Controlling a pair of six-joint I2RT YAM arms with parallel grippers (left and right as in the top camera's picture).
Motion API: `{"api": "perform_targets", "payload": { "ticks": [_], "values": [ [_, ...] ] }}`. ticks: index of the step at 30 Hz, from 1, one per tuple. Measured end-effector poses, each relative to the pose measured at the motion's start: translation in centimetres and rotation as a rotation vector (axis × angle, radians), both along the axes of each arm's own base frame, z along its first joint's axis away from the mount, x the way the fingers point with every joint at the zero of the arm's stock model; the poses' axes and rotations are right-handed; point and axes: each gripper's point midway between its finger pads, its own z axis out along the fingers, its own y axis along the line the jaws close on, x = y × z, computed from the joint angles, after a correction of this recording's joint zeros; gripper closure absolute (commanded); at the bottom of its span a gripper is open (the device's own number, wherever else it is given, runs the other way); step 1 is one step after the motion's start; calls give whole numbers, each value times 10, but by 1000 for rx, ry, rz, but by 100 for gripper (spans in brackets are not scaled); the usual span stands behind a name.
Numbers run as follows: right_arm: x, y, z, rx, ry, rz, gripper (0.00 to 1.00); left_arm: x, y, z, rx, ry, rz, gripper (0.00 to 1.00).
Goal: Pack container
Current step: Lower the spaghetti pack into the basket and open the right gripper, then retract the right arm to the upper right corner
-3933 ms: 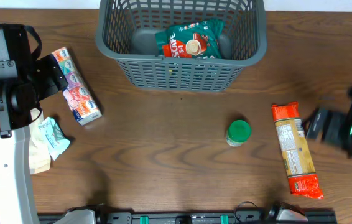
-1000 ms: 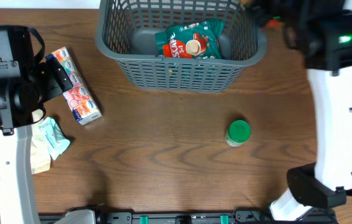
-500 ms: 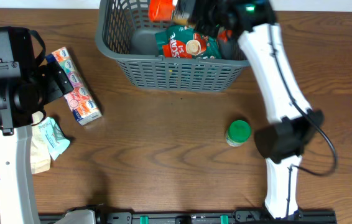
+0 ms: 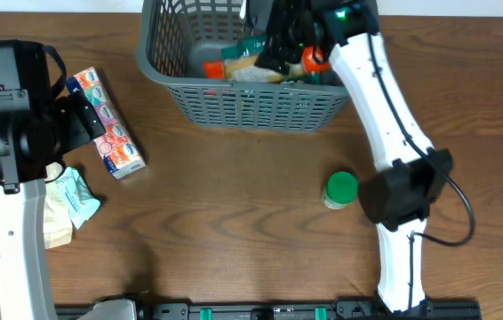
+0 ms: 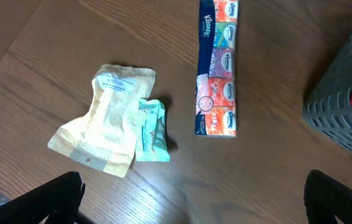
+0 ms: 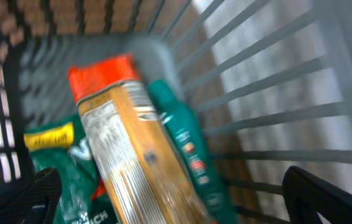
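Container [image 4: 251,107] sits at the far edge of the table [image 4: 234,222], and my right gripper [image 6: 179,196] hangs inside it, its fingers spread wide to either side with nothing pinched between them. Below it the orange packet [image 6: 132,155] lies slanted across a green pouch [image 6: 188,149] on the container floor, one end toward a corner. The wrist view is blurred, so I cannot tell whether the packet lies settled. I judge the step in hand to be the release of that packet. To do it well I should lift straight up until my fingers clear the thick rim, and only then swing away. A sideways move at this depth could snag the lattice wall or drag the packet along. My left gripper [image 5: 194,199] is likewise spread open and empty, above the table near the tissue pack [image 5: 216,68], a beige pouch [image 5: 104,121] and a small teal sachet [image 5: 151,130], all outside the container. The green-lidded jar [image 4: 341,188] stands on the table in front of the container, nearer my right side, and looks like a sensible next pick.
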Motion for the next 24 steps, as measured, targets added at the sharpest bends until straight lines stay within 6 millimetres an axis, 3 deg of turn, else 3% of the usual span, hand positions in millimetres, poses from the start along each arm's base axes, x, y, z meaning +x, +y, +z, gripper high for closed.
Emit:
{"api": "perform_targets", "payload": {
  "ticks": [1, 3, 6, 8, 9, 11, 12, 14, 17, 21, 24],
  "values": [
    [-1, -1, 9, 12, -14, -6, 1, 0, 0, 0, 0, 0, 0, 1],
    [-6, -6, 53, 80, -80, -47, 1, 0, 0, 0, 0, 0, 0, 1],
    [-16, -35, 137, 222, -205, -161, 1, 0, 0, 0, 0, 0, 0, 1],
    [-27, -74, 187, 313, -269, -281, 1, 0, 0, 0, 0, 0, 0, 1],
    [-35, -103, 211, 360, -293, -369, 1, 0, 0, 0, -1, 0, 0, 1],
    [-52, -160, 239, 427, -309, -546, 1, 2, 0, 1, -4, -13, 7, 1],
    [-65, -199, 244, 460, -287, -678, 1, 4, 0, 2, -7, -26, 15, 1],
    [-83, -250, 240, 497, -237, -863, 1, 10, 1, 5, -17, -60, 35, 1],
    [-106, -307, 196, 512, -54, -1125, 1, 25, 0, 6, -45, -104, 61, 1],
    [-111, -335, 131, 475, 181, -1295, 1, 62, -1, -20, -130, -82, 93, 1],
    [-106, -346, 82, 428, 336, -1364, 1, 96, 4, -67, -204, 8, 126, 1]
  ]
}}
